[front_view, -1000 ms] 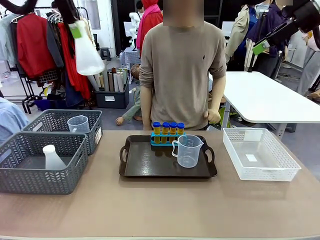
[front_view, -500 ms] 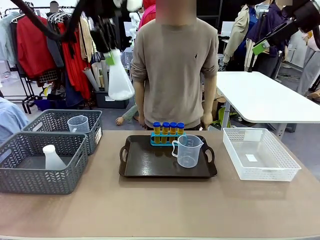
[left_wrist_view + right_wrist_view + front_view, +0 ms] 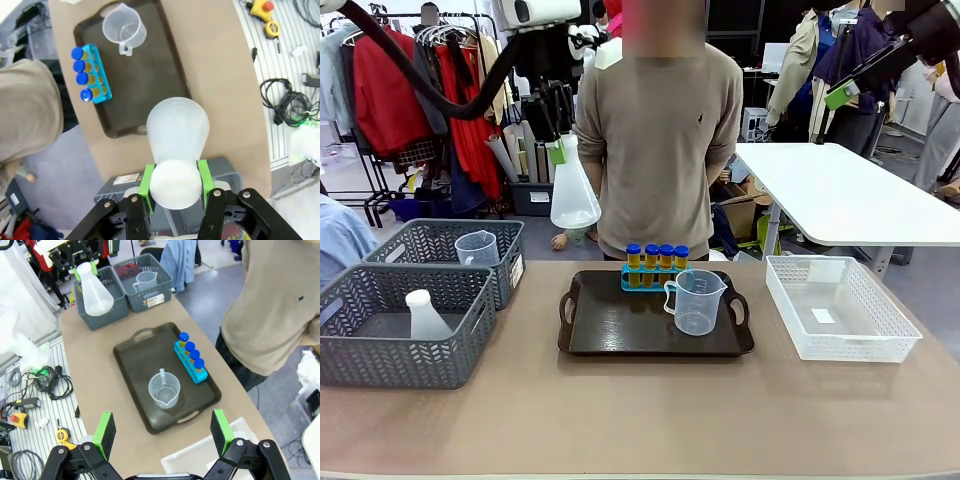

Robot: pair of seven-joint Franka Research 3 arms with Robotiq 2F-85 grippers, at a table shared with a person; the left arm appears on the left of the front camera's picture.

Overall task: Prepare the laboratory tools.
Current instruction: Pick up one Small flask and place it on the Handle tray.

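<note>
My left gripper point(image 3: 175, 182) is shut on the neck of a frosted white conical flask point(image 3: 574, 190), which hangs base-down high above the table, over the tray's far left corner. The same flask point(image 3: 177, 131) faces the table in the left wrist view. On the dark brown tray point(image 3: 610, 330) stand a blue rack of blue-capped tubes point(image 3: 655, 262) with yellow liquid and a clear handled beaker point(image 3: 696, 300). My right gripper point(image 3: 163, 432) is open and empty, high up beyond the tray's right end, looking down on the beaker point(image 3: 163, 389) and tubes point(image 3: 191, 357).
Two grey mesh baskets stand at the left: the near one point(image 3: 380, 365) holds another white flask point(image 3: 427, 315), the far one point(image 3: 510, 255) a clear beaker point(image 3: 477, 248). A white mesh basket point(image 3: 880, 335) sits at the right. A person stands at the far edge behind the tray.
My left arm has carried the flask rightward and lower, from above the grey baskets to near the tray's far left corner. The right gripper has not moved.
</note>
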